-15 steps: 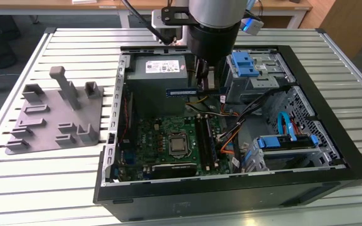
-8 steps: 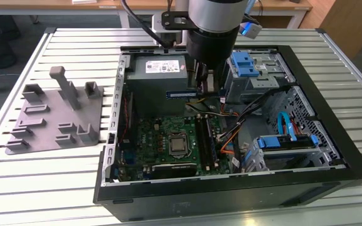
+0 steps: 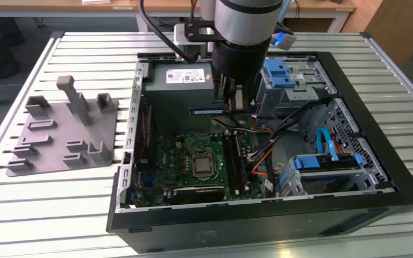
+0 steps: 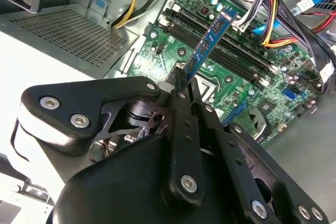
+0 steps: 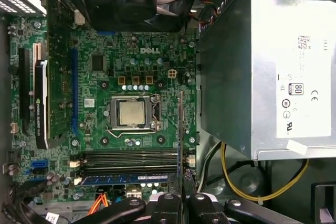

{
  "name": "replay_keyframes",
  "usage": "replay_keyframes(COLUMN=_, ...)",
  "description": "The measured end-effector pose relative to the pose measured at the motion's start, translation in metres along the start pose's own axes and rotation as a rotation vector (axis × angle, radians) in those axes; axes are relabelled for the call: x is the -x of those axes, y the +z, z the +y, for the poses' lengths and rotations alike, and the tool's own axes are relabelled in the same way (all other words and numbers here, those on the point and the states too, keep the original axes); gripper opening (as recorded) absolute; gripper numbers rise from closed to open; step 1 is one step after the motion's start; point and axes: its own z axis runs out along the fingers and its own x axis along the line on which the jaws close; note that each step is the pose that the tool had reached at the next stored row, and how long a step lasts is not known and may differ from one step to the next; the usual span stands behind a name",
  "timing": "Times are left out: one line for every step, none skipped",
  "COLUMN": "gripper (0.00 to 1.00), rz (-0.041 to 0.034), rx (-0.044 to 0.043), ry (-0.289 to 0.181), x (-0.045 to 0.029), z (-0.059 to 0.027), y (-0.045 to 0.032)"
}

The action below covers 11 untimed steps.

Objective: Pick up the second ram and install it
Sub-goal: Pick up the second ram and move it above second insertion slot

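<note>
My gripper (image 3: 232,101) hangs inside the open computer case (image 3: 378,177), above the motherboard (image 3: 185,161). It is shut on the second ram (image 3: 206,111), a thin blue-black stick that juts out sideways from the fingers. In the second wrist view the ram (image 4: 210,40) reaches from the fingertips (image 4: 181,77) out over the black memory slots (image 4: 231,56), held clear of them. The first wrist view has the ram (image 5: 181,129) edge-on, hovering beside the slots (image 5: 131,160). Another blue stick (image 5: 126,179) sits in one slot.
A grey power supply (image 3: 181,78) stands close behind the gripper. Yellow, orange and black cables (image 4: 268,14) run near the slots. The processor socket (image 5: 131,113) and a fan (image 5: 131,3) lie beyond. A grey tray with upright posts (image 3: 63,134) rests on the slatted table at the exterior view's left.
</note>
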Motion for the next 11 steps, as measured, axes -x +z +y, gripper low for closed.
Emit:
replay_keyframes(gripper=0.14, rz=0.0, rx=0.0, ry=0.0, x=-0.0001, z=0.0, y=0.0011)
replay_keyframes(gripper=0.14, rz=0.0, rx=0.0, ry=0.0, x=-0.0002, z=0.0, y=0.0022)
replay_keyframes(gripper=0.14, rz=0.0, rx=0.0, ry=0.0, x=-0.0003, z=0.0, y=0.0033)
replay_keyframes(gripper=0.14, rz=0.0, rx=0.0, ry=0.0, x=-0.0004, z=0.0, y=0.0043)
replay_keyframes(gripper=0.14, rz=0.0001, rx=0.0, ry=0.0, x=-0.0005, z=0.0, y=0.0054)
replay_keyframes(gripper=0.14, rz=0.0001, rx=0.0, ry=0.0, x=-0.0006, z=0.0001, y=0.0065)
replay_keyframes(gripper=0.14, rz=0.0, rx=0.0, ry=0.0, x=-0.0007, z=0.0001, y=0.0076)
replay_keyframes(gripper=0.14, rz=-0.0001, rx=0.0, ry=0.0, x=-0.0008, z=0.0001, y=0.0088)
replay_keyframes(gripper=0.14, rz=-0.0001, rx=0.0, ry=0.0, x=-0.0009, z=0.0, y=0.0099)
replay_keyframes(gripper=0.14, rz=0.0, rx=0.0, ry=0.0, x=-0.001, z=0.0001, y=0.0109)
replay_keyframes(gripper=0.14, rz=0.0001, rx=0.0, ry=0.0, x=-0.0011, z=0.0001, y=0.0119)
